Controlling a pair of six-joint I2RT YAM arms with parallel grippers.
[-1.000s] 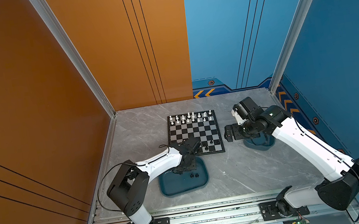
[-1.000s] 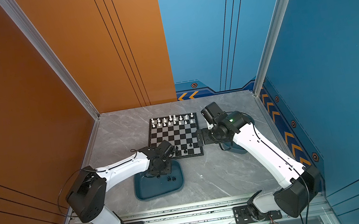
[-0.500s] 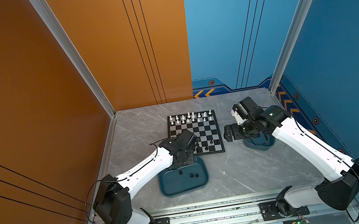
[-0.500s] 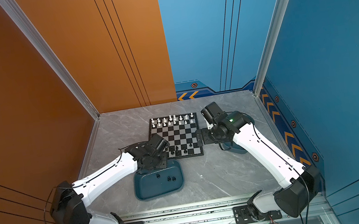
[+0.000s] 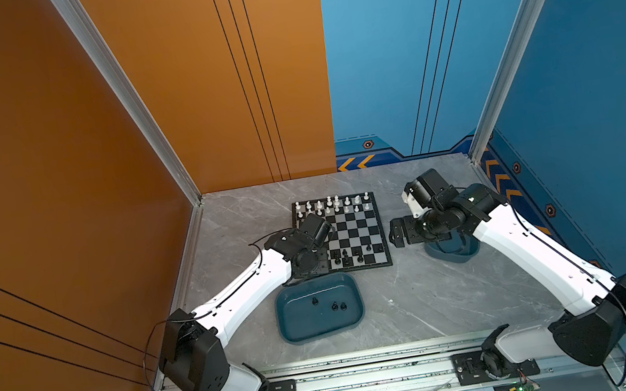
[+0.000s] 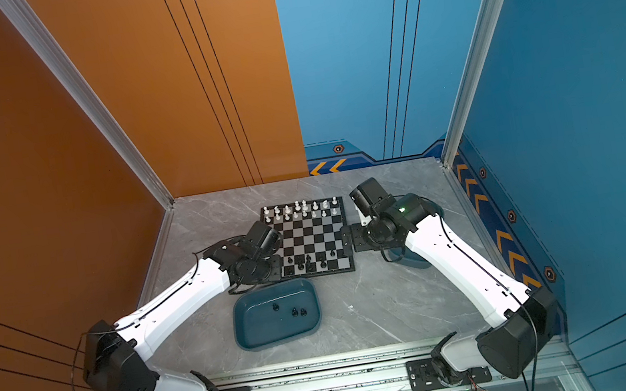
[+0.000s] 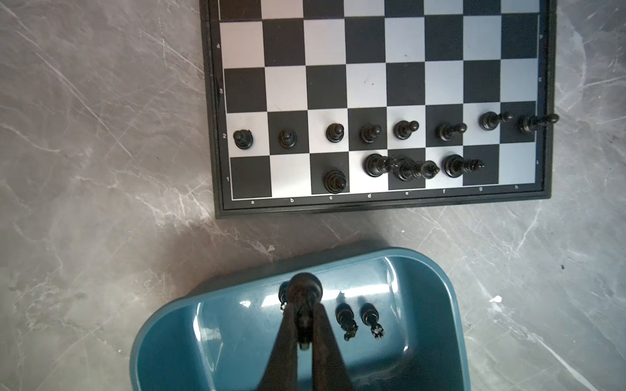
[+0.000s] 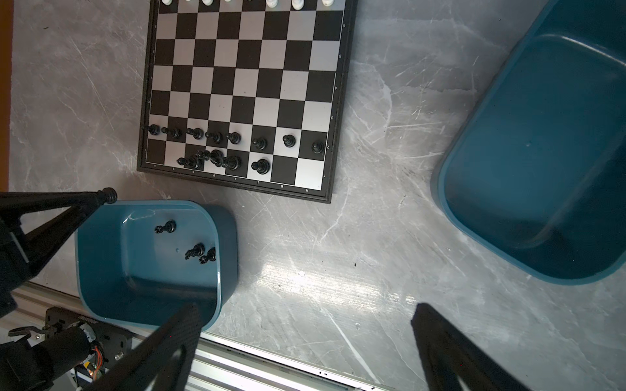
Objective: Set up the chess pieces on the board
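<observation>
The small glossy black chess piece [image 7: 304, 285] in play is pinched between the clenched fingertips of the left gripper [image 7: 304, 304]. It is held in the air over the far rim of a teal rounded plastic tray [image 5: 302, 328], on the side nearest the board. The flat black-and-silver chequered chessboard [image 5: 353, 226] lies on the grey marbled tabletop [image 5: 403, 305], just beyond that tray. White chess pieces [image 5: 331, 204] fill its two far rows. On the near side stands a full row of eight black pawns [image 7: 403, 130]. Behind them, four taller black pieces [image 7: 376, 165] stand on the c to f squares of the last row. Three loose black pieces [image 5: 334, 306] sit inside the tray, one partly hidden behind the left gripper in the left wrist view. The right gripper [image 8: 305, 338] hangs just off the board's right edge with its fingers spread wide and nothing between them. It is over bare tabletop beside a second teal tray [image 8: 542, 169].
</observation>
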